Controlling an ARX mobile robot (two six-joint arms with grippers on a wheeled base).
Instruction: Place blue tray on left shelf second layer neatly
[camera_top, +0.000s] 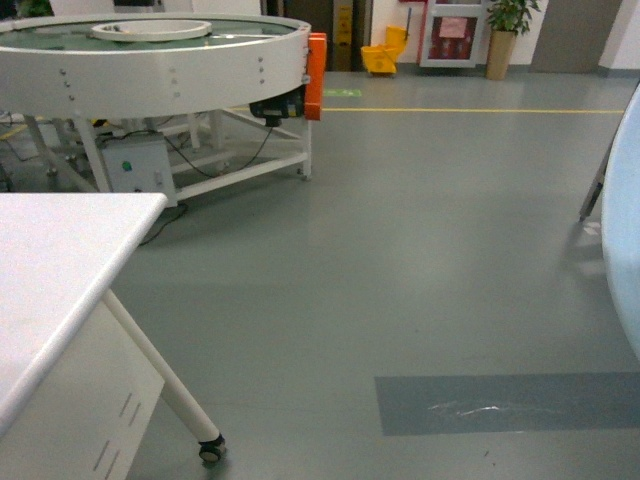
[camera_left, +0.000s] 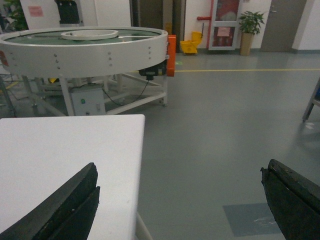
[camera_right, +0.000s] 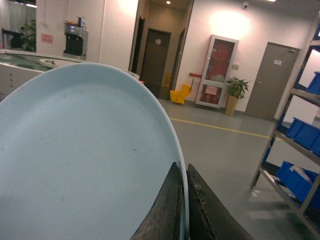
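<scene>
The pale blue tray (camera_right: 85, 155) fills the left of the right wrist view, held up on edge. My right gripper (camera_right: 181, 169) is shut on its rim, one dark finger on each side. In the head view only a curved slice of the blue tray (camera_top: 624, 250) shows at the right edge, and neither gripper appears. My left gripper (camera_left: 179, 171) is open with nothing between its fingers, hanging over the corner of a white table (camera_left: 65, 150). A steel shelf rack (camera_right: 295, 95) with dark-blue bins (camera_right: 300, 132) stands at the right of the right wrist view. I cannot tell which layer is the second.
A white table (camera_top: 60, 260) on castors occupies the near left. A large round white conveyor (camera_top: 150, 60) stands at the back left. A steel leg (camera_top: 598, 180) shows at the right. Grey floor with a darker patch (camera_top: 500, 402) lies ahead, and a yellow mop bucket (camera_top: 382, 56) is far back.
</scene>
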